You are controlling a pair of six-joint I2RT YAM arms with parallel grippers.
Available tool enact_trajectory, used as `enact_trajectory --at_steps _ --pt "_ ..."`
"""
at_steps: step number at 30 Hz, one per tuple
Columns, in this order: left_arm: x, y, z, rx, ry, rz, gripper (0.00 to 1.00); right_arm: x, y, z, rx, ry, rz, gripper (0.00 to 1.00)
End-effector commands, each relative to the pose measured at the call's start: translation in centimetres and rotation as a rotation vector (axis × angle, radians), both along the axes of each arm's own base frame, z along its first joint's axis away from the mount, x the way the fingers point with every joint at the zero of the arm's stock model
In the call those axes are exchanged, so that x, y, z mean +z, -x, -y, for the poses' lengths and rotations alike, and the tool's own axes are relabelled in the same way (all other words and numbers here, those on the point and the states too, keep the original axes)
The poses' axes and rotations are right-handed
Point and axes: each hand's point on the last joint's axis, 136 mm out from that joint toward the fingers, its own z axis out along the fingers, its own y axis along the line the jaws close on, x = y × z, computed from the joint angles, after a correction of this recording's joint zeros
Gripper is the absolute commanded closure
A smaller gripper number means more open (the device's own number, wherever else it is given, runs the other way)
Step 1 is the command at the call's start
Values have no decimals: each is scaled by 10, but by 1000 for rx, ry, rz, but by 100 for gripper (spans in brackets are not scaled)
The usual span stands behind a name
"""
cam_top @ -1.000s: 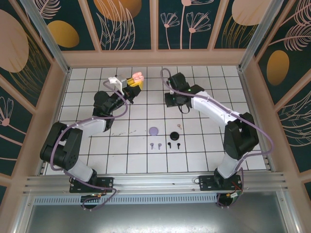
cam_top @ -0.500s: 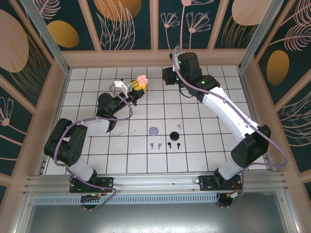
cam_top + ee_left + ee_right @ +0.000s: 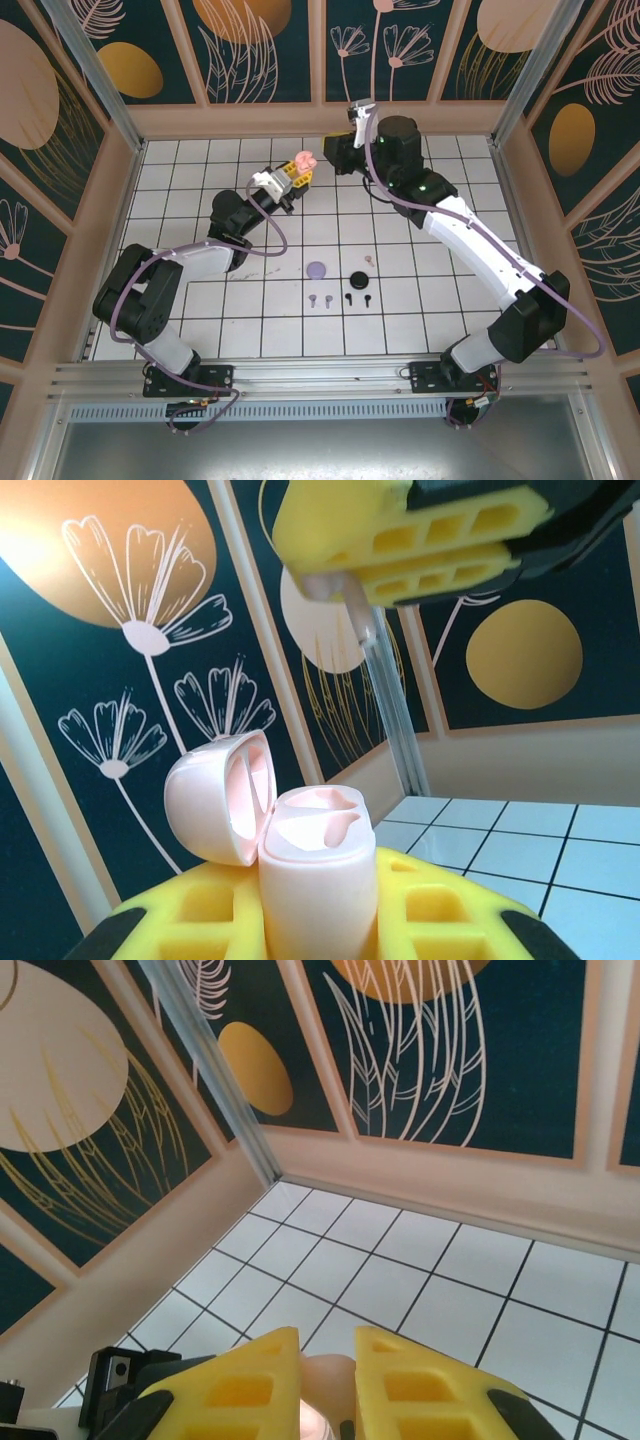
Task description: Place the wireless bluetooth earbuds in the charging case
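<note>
My left gripper (image 3: 293,175) is shut on the pink charging case (image 3: 304,160), holding it upright above the far tiles. Its lid (image 3: 215,800) hangs open to the left and both sockets of the case (image 3: 318,870) look bare. Just right of the case, my right gripper (image 3: 336,152) is shut on a pink earbud (image 3: 328,1385), pinched between the yellow fingers (image 3: 240,1385). In the left wrist view those fingers (image 3: 410,535) hover above the case. On the floor lie a pink earbud (image 3: 368,260), a lilac pair (image 3: 320,300) and a black pair (image 3: 358,297).
A lilac disc case (image 3: 318,269) and a black disc case (image 3: 358,278) lie mid-floor near the loose earbuds. The back wall (image 3: 320,118) stands close behind both grippers, and a metal corner post (image 3: 395,720) rises beyond the case.
My right arm swung up and back from mid-floor to beside the raised case. My left gripper carried the case a little rightward.
</note>
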Motion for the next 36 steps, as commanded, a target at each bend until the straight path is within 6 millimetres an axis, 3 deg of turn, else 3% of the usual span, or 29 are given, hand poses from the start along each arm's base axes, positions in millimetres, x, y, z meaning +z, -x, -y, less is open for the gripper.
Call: enact_trajectory --at_steps 1,13,36 --pt "15 -2 2 17 2 67 100 28 19 -6 68 -64 95 84" --pt "18 0 10 -9 -7 67 100 20 32 -18 125 -74 105 84" --pt "19 3 15 -35 -16 57 100 -14 21 -36 153 -52 36 84"
